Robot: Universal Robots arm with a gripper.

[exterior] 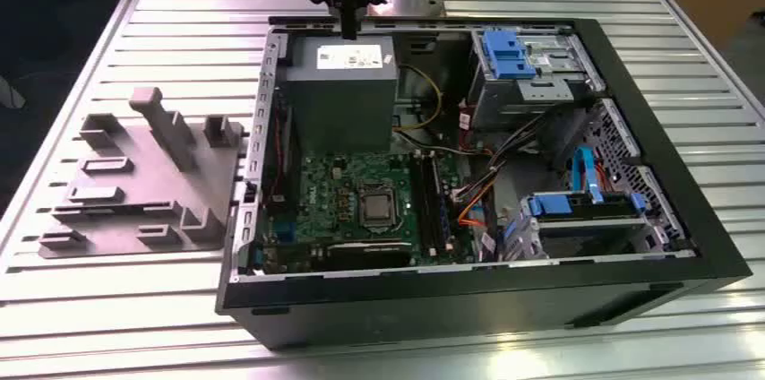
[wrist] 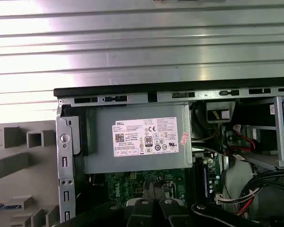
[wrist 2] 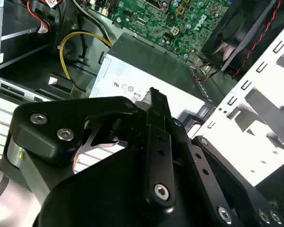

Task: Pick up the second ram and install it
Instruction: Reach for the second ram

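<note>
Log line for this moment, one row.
claw shut, nothing seen held | position: over power supply | computer case open

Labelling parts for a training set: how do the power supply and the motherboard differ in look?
The power supply is a plain grey metal box with a white label; the motherboard is a flat green board studded with parts. The power supply stands taller; the motherboard lies low. Both sit inside the black case.
</note>
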